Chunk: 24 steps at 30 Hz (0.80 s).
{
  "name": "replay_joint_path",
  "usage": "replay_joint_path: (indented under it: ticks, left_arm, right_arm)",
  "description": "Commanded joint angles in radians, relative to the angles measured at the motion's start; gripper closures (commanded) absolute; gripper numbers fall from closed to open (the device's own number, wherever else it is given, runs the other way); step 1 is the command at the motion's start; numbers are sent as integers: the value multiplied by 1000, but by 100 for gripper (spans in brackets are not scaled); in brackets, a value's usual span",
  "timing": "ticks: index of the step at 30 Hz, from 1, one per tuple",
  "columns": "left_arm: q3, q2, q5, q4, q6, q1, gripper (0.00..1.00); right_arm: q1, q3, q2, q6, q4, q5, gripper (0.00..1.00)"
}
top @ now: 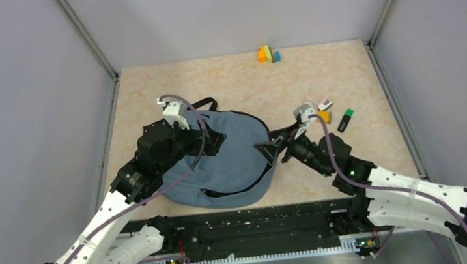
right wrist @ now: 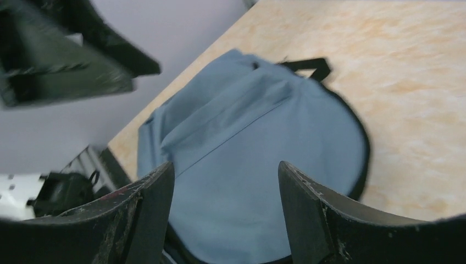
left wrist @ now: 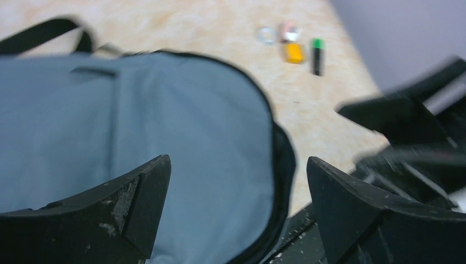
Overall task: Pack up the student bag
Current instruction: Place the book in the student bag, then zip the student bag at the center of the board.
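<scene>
Dusty-blue fabric fills both wrist views: the student bag [top: 227, 162] lies flat on the worktop [top: 245, 81], left of centre and towards the near edge, its black top loop [top: 204, 102] pointing to the far side. We see the left tool [top: 213, 140] over the bag's far-left part, its fingers [left wrist: 140, 192] spread wide with nothing between them but the cloth below. The right tool [top: 273, 146] sits at the bag's right edge, jaws likewise well apart and holding nothing; whether it touches the dark edge trim we cannot tell. To the right of the bag, apart from it, lie a black marker with a green cap [top: 345, 120], a small orange piece [top: 325, 116] and a pale pink piece [top: 325, 104]; any label on them is too small for us to read. Coloured blocks [top: 268, 54] rest at the far edge
</scene>
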State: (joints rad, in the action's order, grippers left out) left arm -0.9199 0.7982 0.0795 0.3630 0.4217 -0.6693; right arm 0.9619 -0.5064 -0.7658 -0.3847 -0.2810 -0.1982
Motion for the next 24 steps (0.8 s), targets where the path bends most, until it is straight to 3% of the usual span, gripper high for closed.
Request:
replay_joint_path:
  ticks: [1,5,9,12,24]
  left_arm:
    - [37,-5,-156,197,206,143,2]
    - [137,-36,-119,196,273,273,2]
    - [163,-45,-261,269,309,341,2]
    - [200,-89,-354,298,351,362,2]
    - [406,-347,-418,393,570,393,3]
  right_arm:
    - [85,-83,-171,10,-117,158,34]
    - [150,-145,-372,-70,-160,221,38]
    - [202,-184,-511,-197,-217,215,44]
    - [253,-230,-591,-234,-206,201,47]
    - [348,-359,-775,-312,-89,100,60]
